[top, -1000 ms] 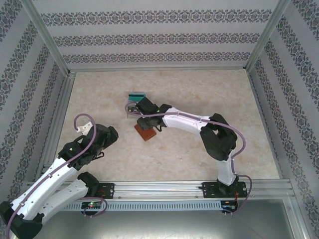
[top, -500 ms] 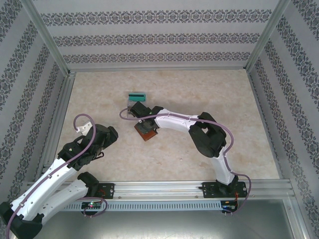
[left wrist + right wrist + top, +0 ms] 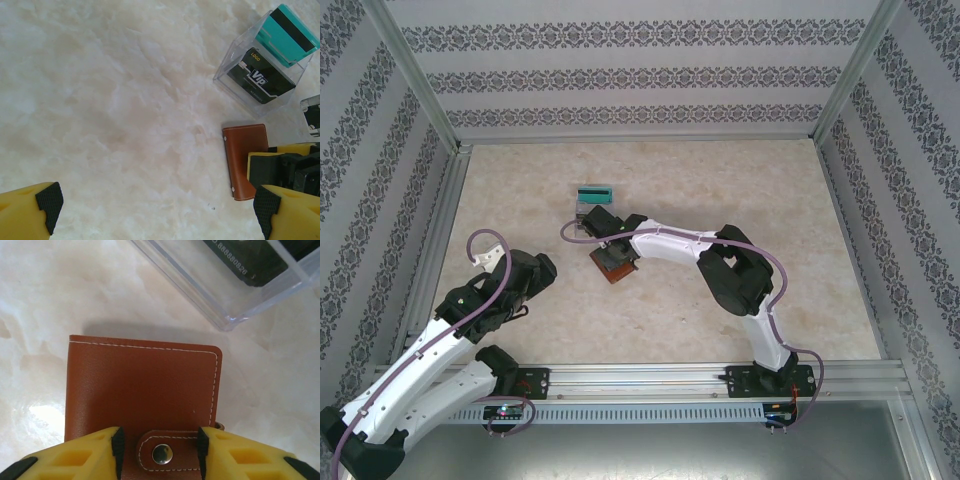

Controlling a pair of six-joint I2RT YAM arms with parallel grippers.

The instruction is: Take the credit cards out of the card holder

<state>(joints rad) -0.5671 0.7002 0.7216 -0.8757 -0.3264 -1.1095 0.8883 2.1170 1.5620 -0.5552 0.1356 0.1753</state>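
At the table: the brown card holder lies flat and folded shut a little left of the table's middle in the top view. Our right claw is down over it.

From the right wrist, the card holder shows its stitched cover, with the strap and its metal snap at 6 o'clock. The right claw is part-open. Its yellow fingers stand on either side of the strap, and a strip of leather shows between the left-hand pad and the strap, so nothing is clamped. We cannot tell whether the pads press on the cover.

A clear box stands near the card holder at 11 o'clock in the top view, with a teal card upright in it. From the right wrist, one corner of the box sits at 1 o'clock, apart from the leather.

Our left claw is at 9 o'clock from the card holder, well apart from it. From its wrist, the left claw is spread wide over bare marble, holding nothing. That view has the card holder at 3 o'clock, partly under the right claw. The box is at 1 o'clock, holding the teal card and a black card marked VIP.
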